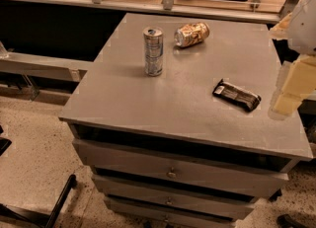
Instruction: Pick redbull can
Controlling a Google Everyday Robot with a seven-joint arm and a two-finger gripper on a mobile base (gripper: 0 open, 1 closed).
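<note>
The redbull can, tall, slim, silver and blue with a silver top, stands upright on the grey cabinet top, left of centre toward the back. My gripper is at the right edge of the view, pale and cream-coloured, hanging over the cabinet's right side, far to the right of the can and holding nothing that I can see.
A dented gold can lies on its side just behind and right of the redbull can. A flat black wrapped bar lies near the gripper. The cabinet has drawers below. A railing runs behind.
</note>
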